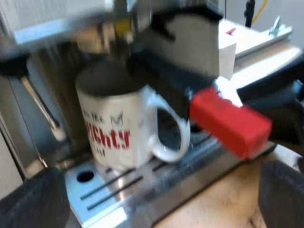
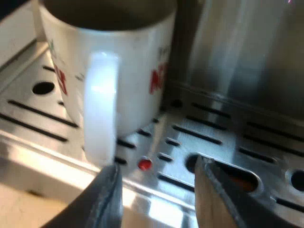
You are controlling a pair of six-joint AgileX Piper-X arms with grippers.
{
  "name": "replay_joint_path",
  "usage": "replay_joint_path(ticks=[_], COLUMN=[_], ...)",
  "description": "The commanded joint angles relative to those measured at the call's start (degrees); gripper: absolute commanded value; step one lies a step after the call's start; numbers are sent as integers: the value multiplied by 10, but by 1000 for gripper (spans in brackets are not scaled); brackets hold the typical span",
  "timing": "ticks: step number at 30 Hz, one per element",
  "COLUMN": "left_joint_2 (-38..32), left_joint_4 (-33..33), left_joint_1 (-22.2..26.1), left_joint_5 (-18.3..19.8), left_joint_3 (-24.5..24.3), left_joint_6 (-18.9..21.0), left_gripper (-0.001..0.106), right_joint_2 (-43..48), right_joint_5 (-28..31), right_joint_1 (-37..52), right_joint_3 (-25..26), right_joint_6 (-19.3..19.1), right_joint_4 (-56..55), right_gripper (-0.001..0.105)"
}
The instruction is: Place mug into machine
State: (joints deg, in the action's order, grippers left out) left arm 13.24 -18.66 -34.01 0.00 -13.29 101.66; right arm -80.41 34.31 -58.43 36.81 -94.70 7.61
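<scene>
A white mug (image 1: 118,128) with red lettering stands upright on the espresso machine's slotted metal drip tray (image 1: 118,190), under the machine's front. The mug's handle (image 1: 171,135) points toward the holder's red handle end (image 1: 230,123), which sticks out from the machine's front. My left gripper (image 1: 161,192) is open, back from the tray's edge with nothing between its fingers. In the right wrist view the mug (image 2: 137,61) is close, its handle (image 2: 99,109) facing me. My right gripper (image 2: 159,190) is open just off the handle, low over the tray (image 2: 213,137), holding nothing.
A metal steam wand (image 1: 42,109) hangs beside the mug. The wooden tabletop (image 1: 213,204) lies below the tray's edge. A white box (image 1: 228,47) and pale boards lie beyond the machine. A black shape (image 1: 280,102) sits past the red handle end.
</scene>
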Motion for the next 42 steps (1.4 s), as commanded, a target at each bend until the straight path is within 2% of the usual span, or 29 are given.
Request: replay_joint_path(ticks=[1, 2, 5, 7, 14, 21, 23, 27, 32, 34, 37, 42], left_joint_2=[0, 0, 0, -3, -53, -99, -115, -116, -116, -116, -116, -116], left_joint_4=[-13, -17, -50, -69, -116, -140, -141, -141, -141, -141, -141, -141], left_joint_1=[-3, -3, -3, -3, -3, -3, -3, -3, -3, -3, -3, -3], left_joint_5=[-7, -7, -7, -7, 0, 33, 51, 54, 58, 60, 60, 62], left_joint_3=[-31, -40, -77, -95, -145, -154, -154, -154, -154, -154, -154, -154], left_joint_6=[-2, -2, -2, -2, -2, -2, -1, -1, -1, -1, -1, -1], left_gripper=[82, 82, 82, 82, 82, 82, 82, 82, 82, 82, 82, 82], right_joint_2=[51, 66, 131, 162, 263, 270, 258, 222, 158, 127, 86, 53], right_joint_5=[6, 6, 5, 4, 7, 63, 63, 80, 74, 52, 50, 37], right_joint_1=[-5, -6, -16, -24, -94, -145, -145, -132, -108, -95, -82, -71], right_joint_3=[-6, -6, -6, -6, -6, -6, -5, 6, 50, 77, 108, 132], right_joint_6=[0, 0, 0, 0, 0, 0, 0, -7, -7, -7, -28, -46], right_joint_4=[-49, -66, -111, -119, -130, -101, -59, -24, -22, -20, 10, 43], right_gripper=[35, 31, 4, 0, 0, 0, 0, 0, 0, 0, 0, 0])
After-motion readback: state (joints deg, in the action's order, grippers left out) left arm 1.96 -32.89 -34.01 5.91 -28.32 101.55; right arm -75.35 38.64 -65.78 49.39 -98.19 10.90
